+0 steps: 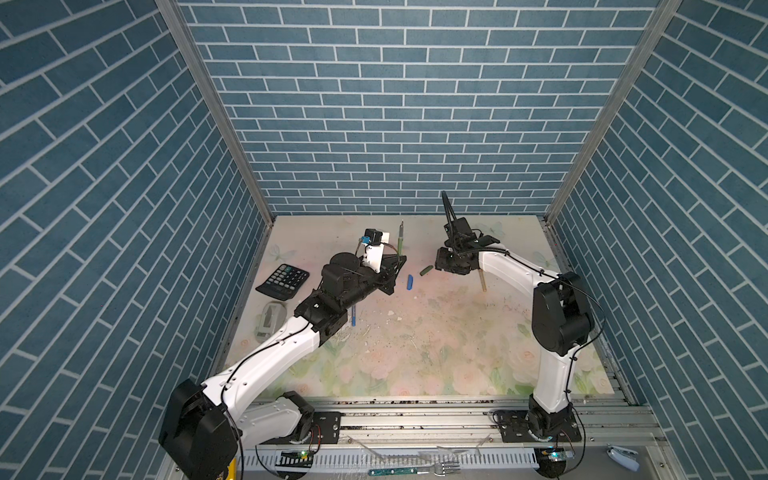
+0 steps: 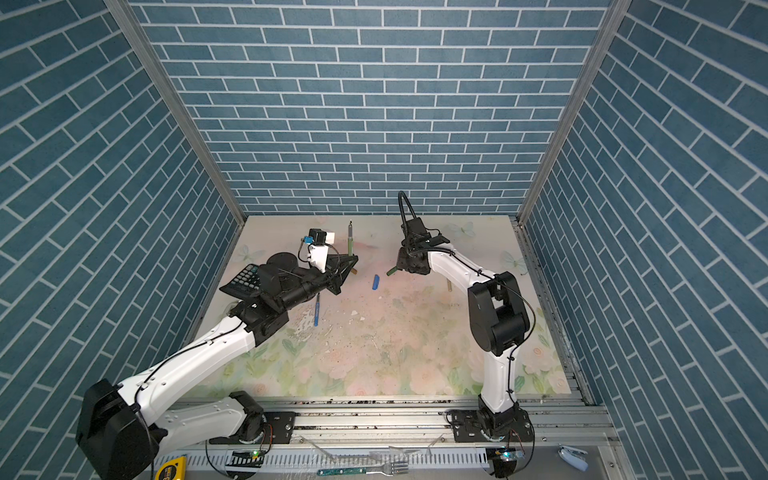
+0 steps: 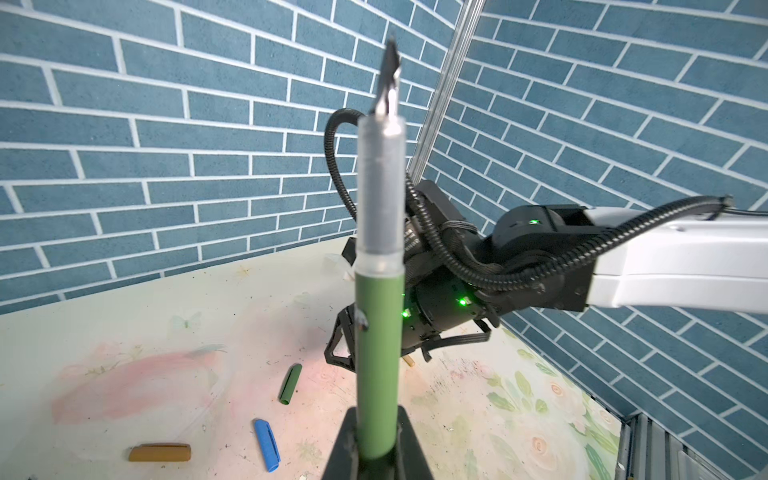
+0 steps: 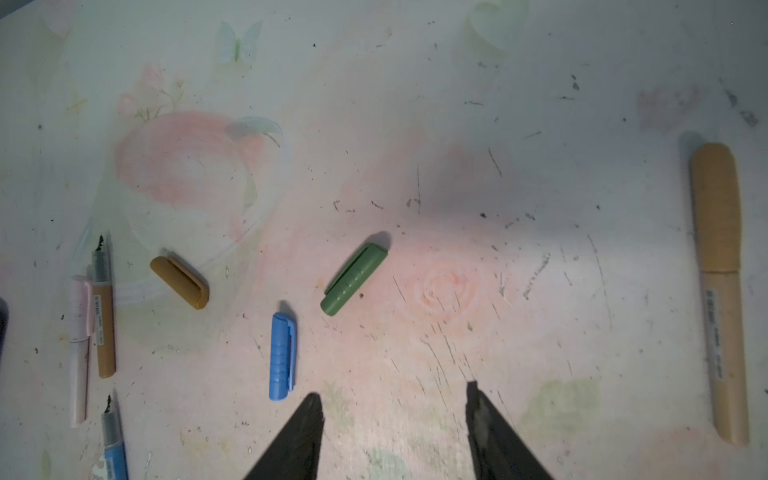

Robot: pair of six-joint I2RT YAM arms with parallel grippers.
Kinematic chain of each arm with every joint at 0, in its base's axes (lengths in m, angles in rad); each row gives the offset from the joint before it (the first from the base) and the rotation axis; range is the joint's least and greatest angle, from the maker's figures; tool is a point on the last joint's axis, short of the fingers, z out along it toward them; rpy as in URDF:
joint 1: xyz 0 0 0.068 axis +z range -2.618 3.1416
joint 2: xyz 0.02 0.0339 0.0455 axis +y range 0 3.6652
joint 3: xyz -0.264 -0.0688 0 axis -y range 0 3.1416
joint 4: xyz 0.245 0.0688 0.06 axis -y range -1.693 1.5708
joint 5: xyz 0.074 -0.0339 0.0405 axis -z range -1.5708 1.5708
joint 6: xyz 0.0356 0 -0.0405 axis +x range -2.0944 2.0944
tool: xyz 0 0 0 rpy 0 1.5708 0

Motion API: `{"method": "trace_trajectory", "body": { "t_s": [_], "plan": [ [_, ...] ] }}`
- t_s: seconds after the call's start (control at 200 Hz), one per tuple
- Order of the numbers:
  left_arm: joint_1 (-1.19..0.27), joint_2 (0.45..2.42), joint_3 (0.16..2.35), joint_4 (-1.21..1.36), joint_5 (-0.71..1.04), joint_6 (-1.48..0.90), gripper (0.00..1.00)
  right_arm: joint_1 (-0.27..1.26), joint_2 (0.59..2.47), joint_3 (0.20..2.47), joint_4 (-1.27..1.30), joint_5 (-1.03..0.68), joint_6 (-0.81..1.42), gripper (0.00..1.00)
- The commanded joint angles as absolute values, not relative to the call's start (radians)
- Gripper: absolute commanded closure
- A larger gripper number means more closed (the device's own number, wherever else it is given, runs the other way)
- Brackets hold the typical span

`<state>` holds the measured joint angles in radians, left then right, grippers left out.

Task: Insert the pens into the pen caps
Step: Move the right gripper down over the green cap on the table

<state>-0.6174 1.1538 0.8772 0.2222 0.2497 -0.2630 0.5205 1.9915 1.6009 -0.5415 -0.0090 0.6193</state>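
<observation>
Blue-brick walls [image 1: 374, 104] on three sides, floral mat [image 1: 436, 353] below, scuffed and ink-flecked.

Left gripper [image 1: 398, 262]: clenched on green pen [image 3: 379, 353], low on the barrel. Holds it upright, clear grip section and dark tip pointing up, over the middle of the mat's far part in both top views.

Right gripper [image 4: 395, 395]: jaws released and parted, nothing between them, bare mat under the gap. Hovers low over the mat's far right part, pointing down.

Green cap [image 4: 355, 274]: lies flat on the mat, slanted, near the right gripper's fingertips but apart from them.

Blue cap [image 4: 282, 357]: flat on the mat, near green cap without touching, between the two grippers in both top views.

Gold cap [image 4: 179, 282]: flat on the mat, past blue cap and apart from it.

Bare gold pen [image 4: 104, 324] and pink pen [image 4: 81, 353]: side by side on the mat, touching or nearly so, cannot tell which. Pink pen wears its cap.

Blue pen [image 4: 114, 444]: uncapped, dark tip showing, near those two; lies beside the left forearm in both top views.

Capped gold pen [image 4: 719, 291]: alone on the mat beside the right arm, well apart from the rest.

Calculator [image 1: 283, 281]: at the mat's left edge, beside the left arm.

Fork [image 1: 411, 471]: off the mat, on the front ledge.
</observation>
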Motion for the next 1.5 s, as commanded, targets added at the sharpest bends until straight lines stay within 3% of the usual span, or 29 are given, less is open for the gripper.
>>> {"method": "trace_trajectory", "body": {
  "t_s": [0.0,0.53,0.635,1.015,1.495],
  "plan": [
    [-0.615,1.156,0.872,0.229,0.271,-0.242,1.00,0.521,2.086,1.705,-0.634,0.008,0.593,0.42],
    [-0.615,1.174,0.882,0.252,0.345,-0.282,1.00,0.529,2.392,2.040,-0.781,0.005,0.566,0.40],
    [-0.615,1.177,0.884,0.252,0.350,-0.285,1.00,0.531,2.415,2.060,-0.798,0.012,0.563,0.44],
    [-0.615,1.183,0.885,0.252,0.352,-0.287,1.00,0.529,2.371,2.003,-0.820,-0.011,0.529,0.58],
    [-0.615,1.180,0.885,0.249,0.354,-0.285,1.00,0.549,2.350,1.973,-0.852,-0.031,0.463,0.53]
  ]
}}
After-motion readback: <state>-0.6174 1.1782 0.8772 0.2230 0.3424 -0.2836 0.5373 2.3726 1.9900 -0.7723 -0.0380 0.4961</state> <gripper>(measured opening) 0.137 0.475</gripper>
